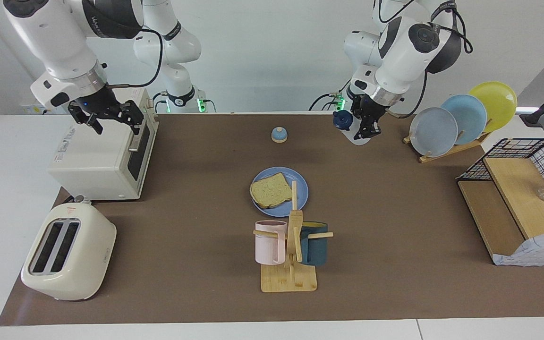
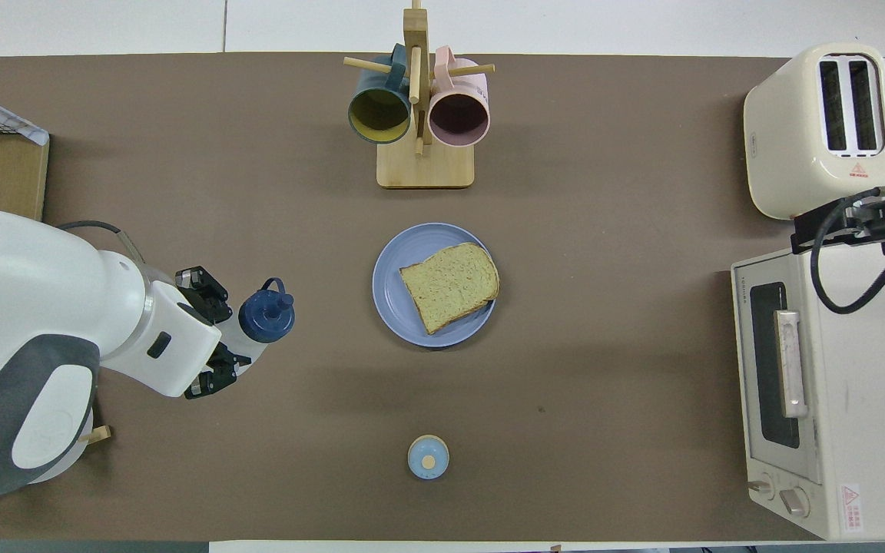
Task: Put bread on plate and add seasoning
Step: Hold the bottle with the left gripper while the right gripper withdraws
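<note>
The bread [image 1: 270,190] [image 2: 450,286] lies flat on the blue plate [image 1: 301,188] [image 2: 392,276] in the middle of the table. The seasoning [image 1: 344,119] [image 2: 266,317], a whitish bottle with a dark navy cap, is tilted with its cap toward the plate and its base low over the mat. My left gripper [image 1: 364,128] [image 2: 239,347] is shut on the bottle's body, toward the left arm's end of the table. My right gripper [image 1: 116,123] hangs open over the toaster oven, holding nothing.
A blue-domed bell [image 1: 279,135] [image 2: 428,457] stands nearer to the robots than the plate. A wooden mug rack [image 1: 291,245] [image 2: 419,153] stands farther away. Toaster [image 1: 66,252] and oven [image 1: 102,153] are at the right arm's end. Plate rack [image 1: 461,120] and wire shelf [image 1: 517,189] are at the left arm's end.
</note>
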`<control>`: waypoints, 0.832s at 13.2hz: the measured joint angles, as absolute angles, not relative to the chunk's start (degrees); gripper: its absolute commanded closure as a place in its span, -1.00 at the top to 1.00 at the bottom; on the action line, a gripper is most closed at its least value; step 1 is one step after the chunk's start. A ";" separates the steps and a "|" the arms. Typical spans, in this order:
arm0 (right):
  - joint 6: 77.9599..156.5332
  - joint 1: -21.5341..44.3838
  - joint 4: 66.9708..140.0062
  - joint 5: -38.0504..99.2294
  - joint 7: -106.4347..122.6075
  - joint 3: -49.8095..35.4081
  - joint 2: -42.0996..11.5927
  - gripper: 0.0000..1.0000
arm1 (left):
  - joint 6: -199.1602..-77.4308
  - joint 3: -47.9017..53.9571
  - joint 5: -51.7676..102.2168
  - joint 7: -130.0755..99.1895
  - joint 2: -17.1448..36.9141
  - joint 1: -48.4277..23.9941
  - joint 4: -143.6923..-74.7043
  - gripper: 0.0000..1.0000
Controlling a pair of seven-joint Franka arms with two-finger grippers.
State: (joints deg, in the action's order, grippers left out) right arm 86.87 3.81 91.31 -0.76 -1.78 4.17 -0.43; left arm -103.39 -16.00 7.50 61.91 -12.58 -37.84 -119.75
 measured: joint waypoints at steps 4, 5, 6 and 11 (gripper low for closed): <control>86.87 3.82 91.31 -0.57 -1.78 4.01 -0.38 1.00 | -103.44 -16.00 7.50 61.91 -12.63 -37.84 -119.75 -1.00; 86.75 3.82 91.31 0.59 -1.77 3.59 -0.38 1.00 | -103.44 -16.00 7.50 61.91 -12.63 -37.84 -119.75 -1.00; 86.45 3.86 91.31 3.45 -1.77 2.99 -0.38 1.00 | -103.46 -16.00 7.50 61.90 -12.63 -37.84 -119.75 -1.00; 86.14 3.99 91.21 22.82 -3.23 -2.61 -0.34 1.00 | -103.76 -16.00 7.50 61.85 -12.63 -37.84 -119.75 -1.00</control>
State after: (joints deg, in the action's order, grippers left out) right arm 86.14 3.99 91.21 22.82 -3.23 -2.61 -0.34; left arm -103.76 -16.00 7.50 61.85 -12.63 -37.84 -119.75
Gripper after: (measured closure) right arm 0.000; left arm 0.537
